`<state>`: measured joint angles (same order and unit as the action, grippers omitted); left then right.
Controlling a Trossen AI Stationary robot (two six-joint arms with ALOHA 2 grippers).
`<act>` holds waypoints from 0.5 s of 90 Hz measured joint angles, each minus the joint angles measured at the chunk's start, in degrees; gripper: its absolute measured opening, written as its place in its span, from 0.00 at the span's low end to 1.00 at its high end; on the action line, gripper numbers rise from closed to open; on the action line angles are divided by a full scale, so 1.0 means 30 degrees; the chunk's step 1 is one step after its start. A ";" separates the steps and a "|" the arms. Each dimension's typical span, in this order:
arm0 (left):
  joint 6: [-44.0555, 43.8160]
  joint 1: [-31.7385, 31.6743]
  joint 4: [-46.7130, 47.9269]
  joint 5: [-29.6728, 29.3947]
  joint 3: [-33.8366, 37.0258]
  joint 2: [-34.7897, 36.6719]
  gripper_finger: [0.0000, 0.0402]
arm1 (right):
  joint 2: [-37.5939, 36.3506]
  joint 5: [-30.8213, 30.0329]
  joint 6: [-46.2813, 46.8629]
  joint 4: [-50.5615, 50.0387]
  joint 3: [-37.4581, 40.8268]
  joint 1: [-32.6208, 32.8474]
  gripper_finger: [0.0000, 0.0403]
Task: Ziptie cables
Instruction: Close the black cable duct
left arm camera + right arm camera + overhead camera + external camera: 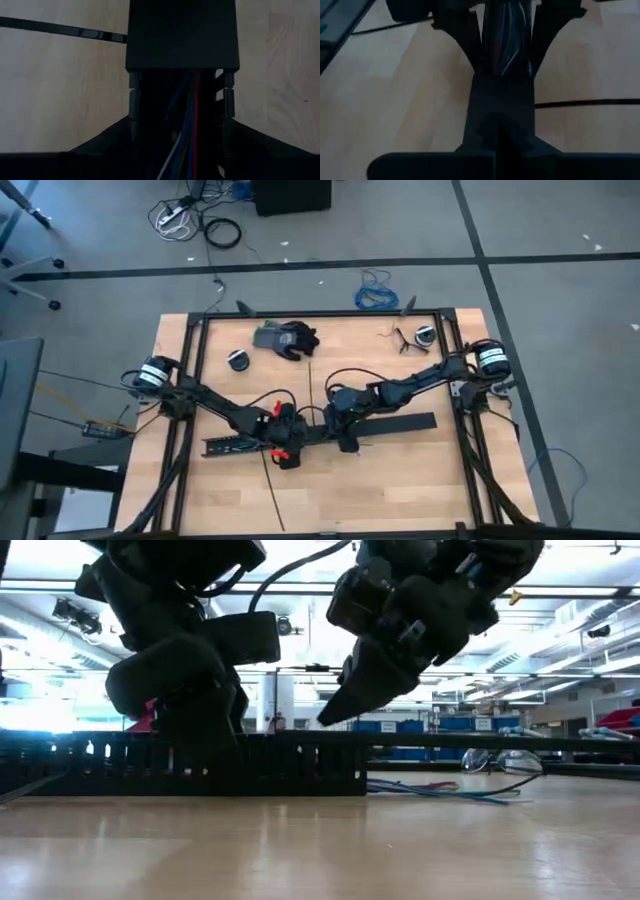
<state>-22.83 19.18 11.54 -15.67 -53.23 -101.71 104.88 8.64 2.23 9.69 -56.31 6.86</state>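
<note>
From above, both grippers meet mid-table over the duct [235, 444]; the left gripper [283, 442] sits nearer it. Low down, cables [440, 790] trail out sideways. Left wrist: cables run lengthwise inside the duct. Jaw states unclear.

A light wooden table [400, 480] edged by a black metal frame carries a long black slotted duct [225, 445], a wide flat black bar [400, 423] and a dark crumpled glove [285, 338]; two thin black zipties [275, 495] lie near the middle. Thin blue and grey cables [440, 790] rest on the wood beside the duct.
</note>
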 joint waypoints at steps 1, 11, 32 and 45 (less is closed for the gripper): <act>-0.0002 0.0000 -0.0002 0.0003 0.0000 0.0000 0.59 | 0.0079 0.0040 0.0029 -0.0007 0.0028 -0.0001 0.00; -0.0002 -0.0007 0.0019 -0.0017 0.0000 0.0000 0.59 | 0.1017 0.0550 0.0244 0.1318 -0.0034 -0.0062 0.00; 0.0000 -0.0007 0.0012 -0.0032 0.0000 0.0000 0.59 | 0.1488 0.0695 0.0427 0.2268 -0.0072 -0.0096 0.00; 0.0004 -0.0011 -0.0069 -0.0062 0.0000 0.0000 0.59 | 0.1865 0.0728 0.0347 0.1895 -0.0778 -0.0103 0.00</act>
<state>-22.82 19.15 11.33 -15.86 -53.23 -101.71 110.48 10.82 3.27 15.38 -58.64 6.55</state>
